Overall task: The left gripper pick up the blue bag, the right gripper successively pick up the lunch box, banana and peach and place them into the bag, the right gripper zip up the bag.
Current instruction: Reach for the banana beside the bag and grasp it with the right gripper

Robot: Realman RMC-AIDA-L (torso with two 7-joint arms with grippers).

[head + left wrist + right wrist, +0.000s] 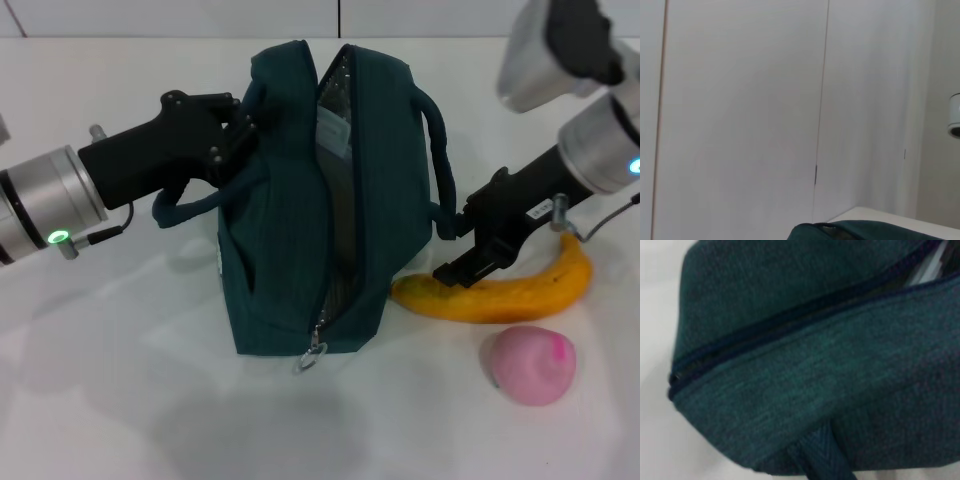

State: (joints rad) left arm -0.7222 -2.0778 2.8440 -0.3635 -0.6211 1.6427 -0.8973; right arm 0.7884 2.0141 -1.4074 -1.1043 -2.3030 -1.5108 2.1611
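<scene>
Left gripper (238, 135) jaws clamped on bag's left handle, zip open. Right gripper (470, 255) over banana (500, 295); jaws part open. Peach (530, 363) beside banana.

The bag (300, 200) stands mid-table with its zipper mouth (340, 180) gaping upward, a narrow slot. The left gripper (235, 135) crowds its left wall, the right gripper (470, 250) its right, above the banana (500, 295); the peach (530, 365) lies nearer, open table (120, 400) around

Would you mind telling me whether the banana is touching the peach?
Apart. The head view shows a strip of white table between the banana and the peach lying nearer the camera.
</scene>
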